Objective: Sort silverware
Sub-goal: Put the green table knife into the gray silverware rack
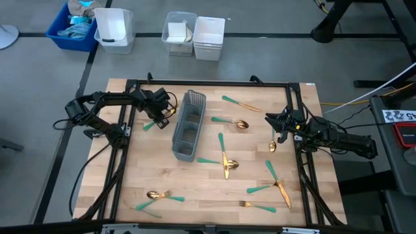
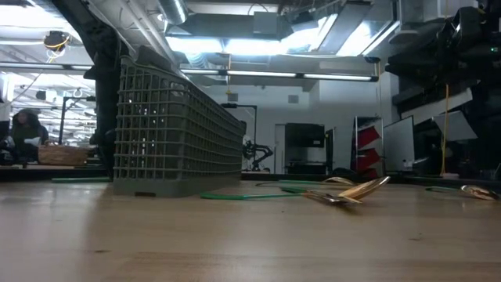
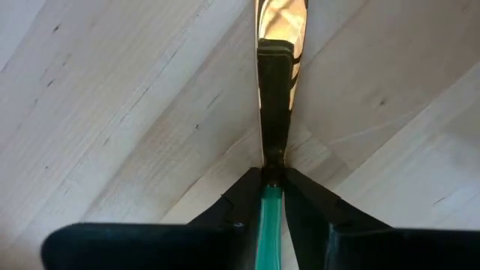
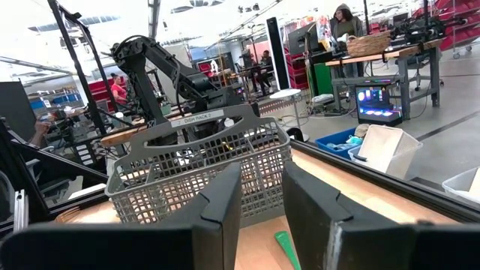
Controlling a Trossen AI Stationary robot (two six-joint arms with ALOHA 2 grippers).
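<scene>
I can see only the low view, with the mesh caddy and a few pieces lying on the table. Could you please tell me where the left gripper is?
Observer: The left gripper is beside the grey mesh caddy, on its left side in the high view.
Operator: Thank you. Is it holding anything?
Observer: Yes. In its wrist view its fingers pinch the teal handle of a gold-headed utensil. I cannot tell which kind.
Operator: And the right gripper, please?
Observer: The right gripper is near the table's right edge, with its jaws open and nothing between them.
</scene>
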